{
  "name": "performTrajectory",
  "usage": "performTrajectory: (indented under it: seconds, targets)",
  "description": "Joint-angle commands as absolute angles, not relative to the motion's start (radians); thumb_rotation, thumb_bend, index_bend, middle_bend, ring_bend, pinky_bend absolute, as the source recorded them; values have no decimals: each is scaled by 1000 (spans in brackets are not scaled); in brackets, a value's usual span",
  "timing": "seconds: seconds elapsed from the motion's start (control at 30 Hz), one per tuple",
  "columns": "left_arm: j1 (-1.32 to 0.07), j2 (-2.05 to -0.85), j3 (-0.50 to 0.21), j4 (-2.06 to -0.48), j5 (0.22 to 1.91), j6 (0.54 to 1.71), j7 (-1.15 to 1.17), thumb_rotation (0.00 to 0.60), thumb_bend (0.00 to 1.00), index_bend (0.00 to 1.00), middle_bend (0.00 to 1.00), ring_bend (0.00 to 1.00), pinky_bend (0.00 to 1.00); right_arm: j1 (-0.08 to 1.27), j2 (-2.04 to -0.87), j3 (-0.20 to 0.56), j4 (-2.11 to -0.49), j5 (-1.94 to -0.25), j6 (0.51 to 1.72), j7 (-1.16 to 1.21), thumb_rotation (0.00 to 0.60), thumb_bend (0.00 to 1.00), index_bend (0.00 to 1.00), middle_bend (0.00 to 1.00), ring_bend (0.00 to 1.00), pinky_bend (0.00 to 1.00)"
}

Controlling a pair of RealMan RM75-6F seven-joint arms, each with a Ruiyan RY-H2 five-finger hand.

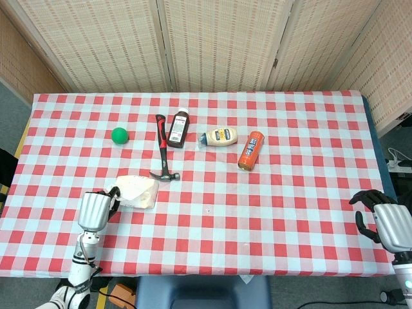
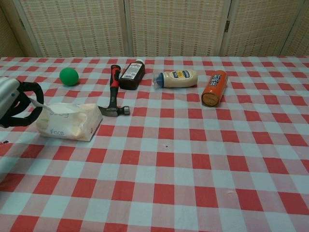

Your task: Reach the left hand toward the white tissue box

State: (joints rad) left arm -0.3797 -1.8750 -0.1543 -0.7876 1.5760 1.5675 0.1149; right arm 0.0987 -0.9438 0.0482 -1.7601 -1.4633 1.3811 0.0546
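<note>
Left hand (image 2: 17, 104) at tissue box (image 2: 70, 121) left end, fingers curled open around tissue, no grip; hammer (image 1: 163, 151) beside box; right hand (image 1: 386, 222) idle, fingers apart.

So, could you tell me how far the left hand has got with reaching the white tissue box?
The reach looks nearly done: the left hand sits at the near-left end of the white soft-pack tissue box, its dark fingers curled around the protruding tissue. Whether they grip it is unclear. The right hand idles at the table's edge.
</note>
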Motion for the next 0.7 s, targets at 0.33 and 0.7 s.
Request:
performTrajectory:
  seconds: [0.33, 0.7]
  targets:
    - [-300, -1553, -97, -883, 1543, 1515, 157, 600, 479, 756, 965, 881, 1000, 103, -943, 47, -1763, -1456, 1368, 50, 600, 537, 417, 327, 205, 339]
    - [-225, -1467, -78, -957, 1497, 1521, 216, 600, 479, 762, 969, 881, 1000, 112, -943, 43, -1768, -1442, 1342, 30, 600, 537, 417, 327, 205, 339]
